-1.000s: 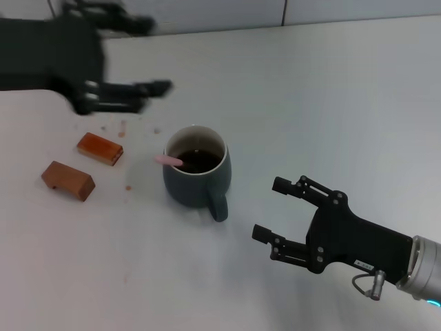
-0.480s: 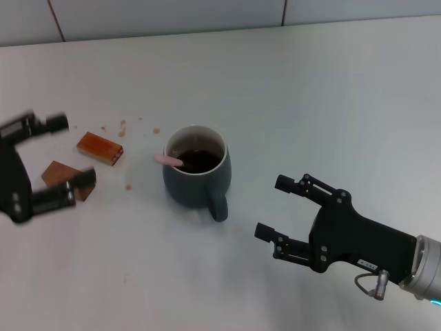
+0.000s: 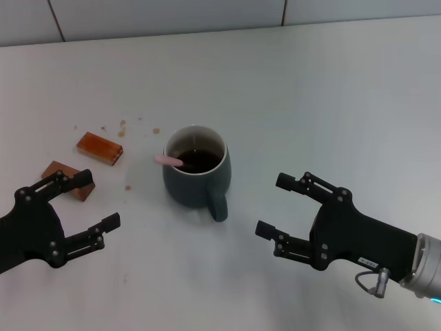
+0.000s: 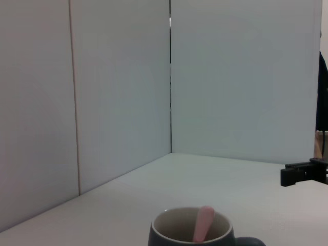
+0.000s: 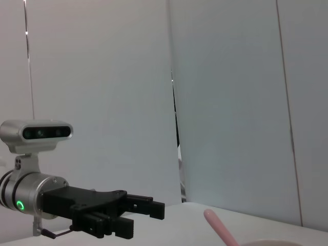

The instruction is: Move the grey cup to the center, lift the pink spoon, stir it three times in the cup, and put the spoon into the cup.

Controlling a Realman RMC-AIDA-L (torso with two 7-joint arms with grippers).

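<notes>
- We see the grey cup [image 3: 196,175] mid-table, the pink spoon [image 3: 169,160] standing in it, handle over the left rim.
- Left gripper [image 3: 91,201] near-left, spread, empty.
- Right gripper [image 3: 274,205] near-right, spread, empty.

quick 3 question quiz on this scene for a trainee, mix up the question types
1. True or false: the pink spoon rests in the grey cup.
2. The left gripper is: A) shut on the spoon B) open, near the brown blocks C) inside the cup
3. Fill in: the cup's handle points toward the ___ gripper.

Key: 1 true; 2 B; 3 right (roughly, toward the robot).
</notes>
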